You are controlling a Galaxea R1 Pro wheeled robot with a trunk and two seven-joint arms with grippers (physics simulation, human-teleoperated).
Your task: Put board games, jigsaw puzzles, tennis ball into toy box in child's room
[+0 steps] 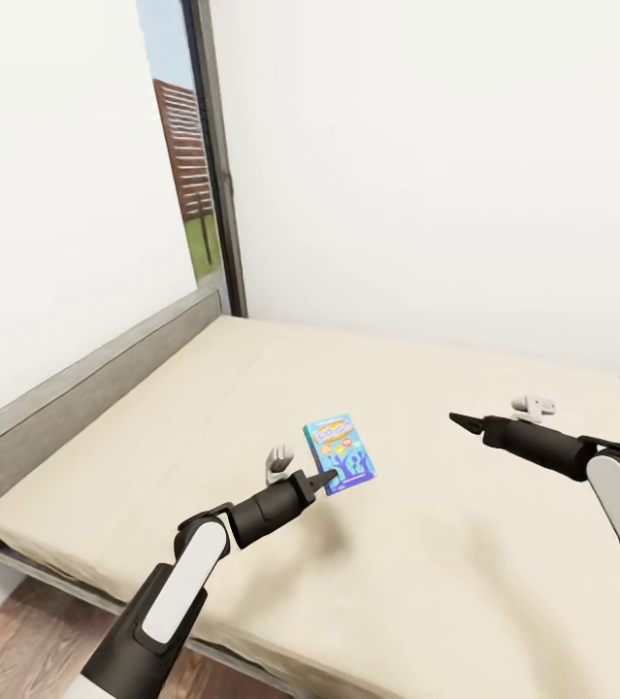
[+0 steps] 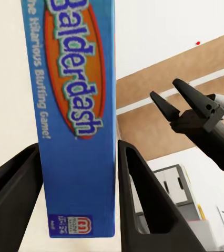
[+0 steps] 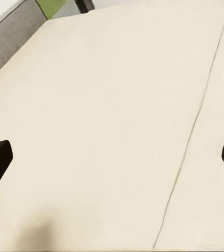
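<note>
A blue Balderdash board game box [image 1: 339, 454] hangs tilted over the middle of the bed, with my left gripper [image 1: 327, 480] shut on its lower end. In the left wrist view the box [image 2: 75, 105] sits between the two black fingers [image 2: 143, 199]. My right gripper [image 1: 459, 420] hovers to the right of the box, above the mattress, open and holding nothing. It also shows in the left wrist view [image 2: 177, 100] with its fingers spread. The toy box, table, puzzles and tennis ball are out of view.
The beige mattress [image 1: 251, 388] spreads under both arms, with a grey bed frame [image 1: 77, 388] along its left side. A window [image 1: 188, 165] stands in the far left corner. Wooden floor [image 1: 18, 621] lies at the near left.
</note>
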